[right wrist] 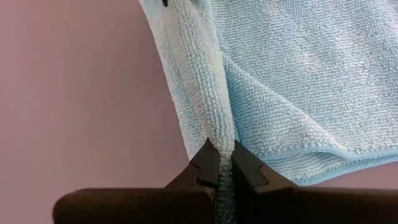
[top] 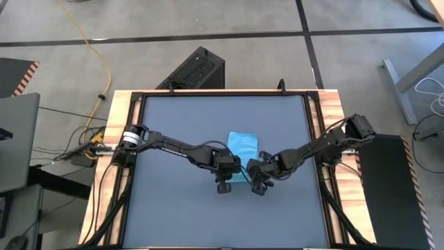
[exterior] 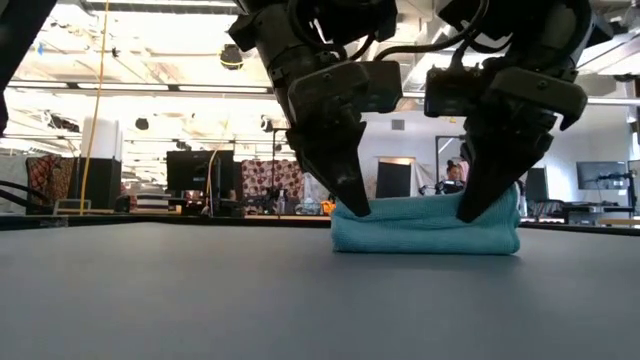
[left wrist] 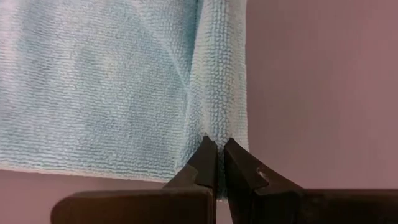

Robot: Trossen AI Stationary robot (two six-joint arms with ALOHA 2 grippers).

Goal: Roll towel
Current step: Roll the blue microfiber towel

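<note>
Towel point(top: 244, 144), high view: mid-table point(top: 173, 201), near edge under both wrists; left gripper point(top: 223, 186) and right gripper point(top: 258, 186) at its near corners, fingertips hidden by arm bodies.
Low view: towel point(exterior: 425, 230) lies as low folded bundle; left gripper point(exterior: 350, 205) and right gripper point(exterior: 478, 208) come down onto its two ends.
Left wrist view: fingers point(left wrist: 206, 163) pinched on raised towel fold point(left wrist: 214, 87).
Right wrist view: fingers point(right wrist: 208, 163) pinch towel ridge point(right wrist: 205, 81); cloth's far part cut off.
</note>
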